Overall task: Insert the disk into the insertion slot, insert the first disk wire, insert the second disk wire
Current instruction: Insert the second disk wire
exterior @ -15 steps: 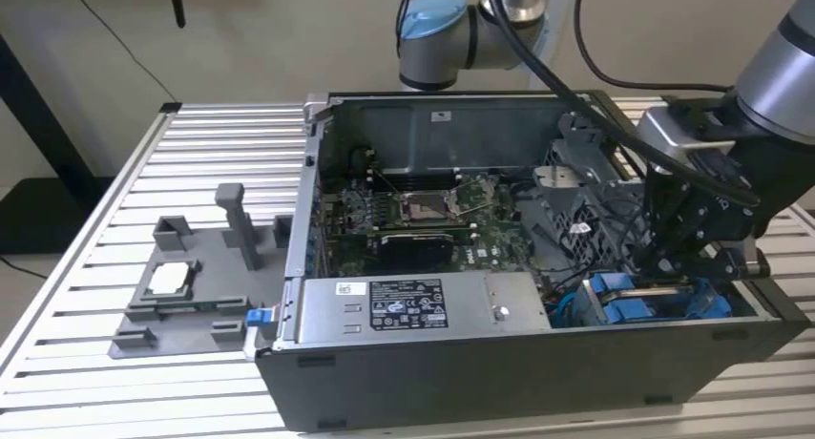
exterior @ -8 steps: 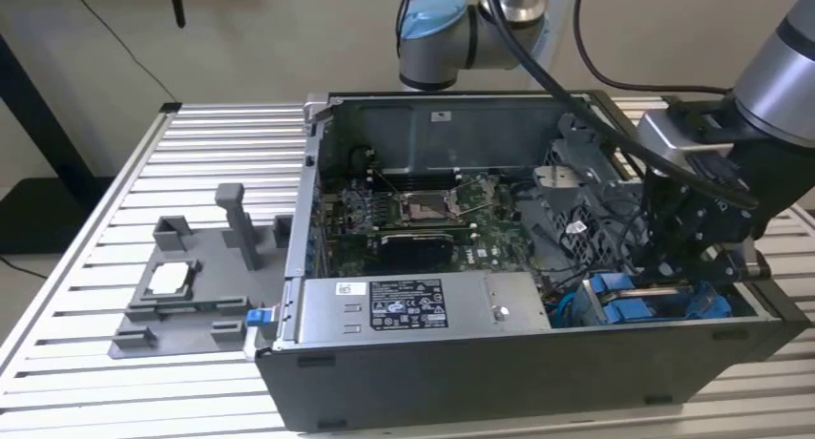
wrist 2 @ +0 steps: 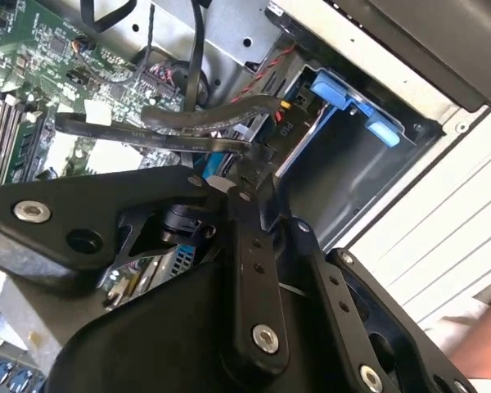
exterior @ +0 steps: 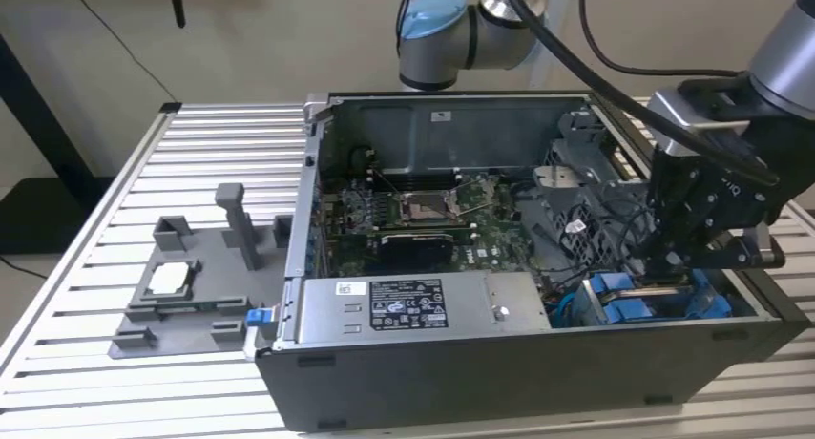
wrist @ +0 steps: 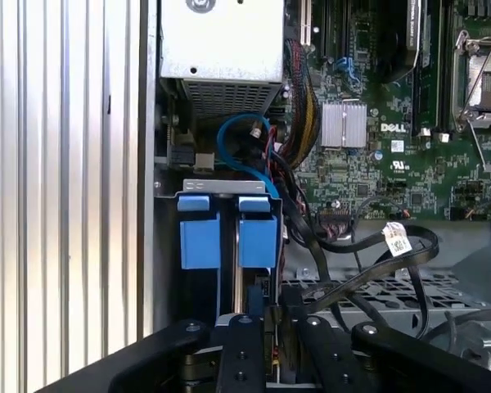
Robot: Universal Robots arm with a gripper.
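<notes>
The disk (exterior: 631, 301) sits in the insertion slot (exterior: 716, 303) at the case's front corner on the exterior view's right, and its blue carrier tabs (wrist: 229, 237) (wrist 2: 352, 106) show. My gripper (exterior: 669, 267) reaches down into the case right beside that bay. In both wrist views its fingers stand close together, gripper (wrist 2: 241, 172) (wrist: 270, 307), pinching a dark disk wire (wrist 2: 188, 123) just by the disk's end. A blue cable (wrist: 239, 135) loops from behind the bay. What the fingertips pinch is partly hidden.
The open computer case (exterior: 510, 372) lies on a slatted metal table (exterior: 128, 172). The grey power-supply box (exterior: 395, 305) stands next to the bay, with the motherboard (exterior: 407, 210) behind it. Loose black cables (wrist: 368, 254) cross near the gripper. A grey fixture (exterior: 178, 310) holding a silver chip (exterior: 172, 279) lies left.
</notes>
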